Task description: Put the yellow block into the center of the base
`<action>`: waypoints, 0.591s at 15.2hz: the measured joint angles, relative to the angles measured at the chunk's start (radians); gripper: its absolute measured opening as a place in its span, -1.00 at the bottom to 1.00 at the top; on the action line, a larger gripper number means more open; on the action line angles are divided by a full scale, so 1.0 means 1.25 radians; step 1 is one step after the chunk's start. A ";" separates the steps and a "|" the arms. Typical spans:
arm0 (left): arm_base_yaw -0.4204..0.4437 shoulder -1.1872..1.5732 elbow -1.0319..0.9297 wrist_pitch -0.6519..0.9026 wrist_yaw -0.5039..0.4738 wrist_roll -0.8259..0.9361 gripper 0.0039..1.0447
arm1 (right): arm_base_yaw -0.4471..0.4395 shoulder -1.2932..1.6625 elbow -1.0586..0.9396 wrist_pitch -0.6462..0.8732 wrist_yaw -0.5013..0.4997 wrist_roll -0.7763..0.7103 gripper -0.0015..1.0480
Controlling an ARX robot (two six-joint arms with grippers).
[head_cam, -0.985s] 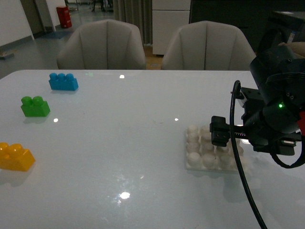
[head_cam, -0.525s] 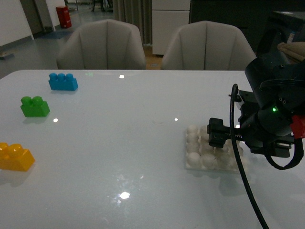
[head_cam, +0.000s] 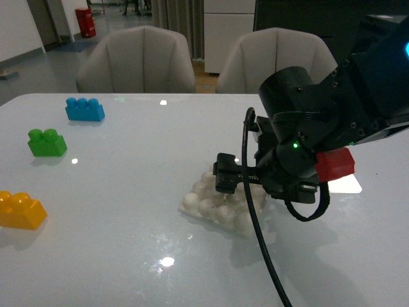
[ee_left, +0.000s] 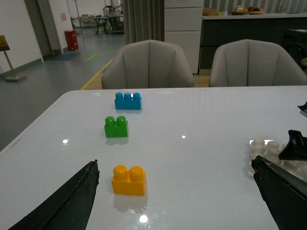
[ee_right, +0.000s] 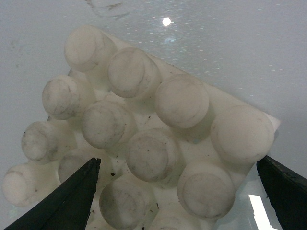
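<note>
We were setting the base (head_cam: 220, 208), right gripper (ee_right: 177, 162) splayed over it, clasping nothing; next, the yellow block (ee_left: 128, 180) needed our splayed, empty left gripper (ee_left: 173, 163).

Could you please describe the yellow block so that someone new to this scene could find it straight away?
On the glossy white table, three small plastic toy bricks line the left side. The yellow-orange two-stud brick is the one nearest the robot. Its colour sets it apart from the green two-stud brick and the blue three-stud brick farther back.
</note>
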 joint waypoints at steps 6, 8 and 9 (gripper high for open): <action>0.000 0.000 0.000 0.000 0.000 0.000 0.88 | 0.050 0.018 0.039 -0.009 -0.023 0.018 0.87; 0.000 0.000 0.000 0.000 0.000 0.000 0.88 | 0.058 0.018 0.041 -0.007 -0.039 0.020 0.87; 0.000 0.000 0.000 0.000 0.000 0.000 0.88 | 0.060 0.018 0.042 -0.007 -0.040 0.026 0.87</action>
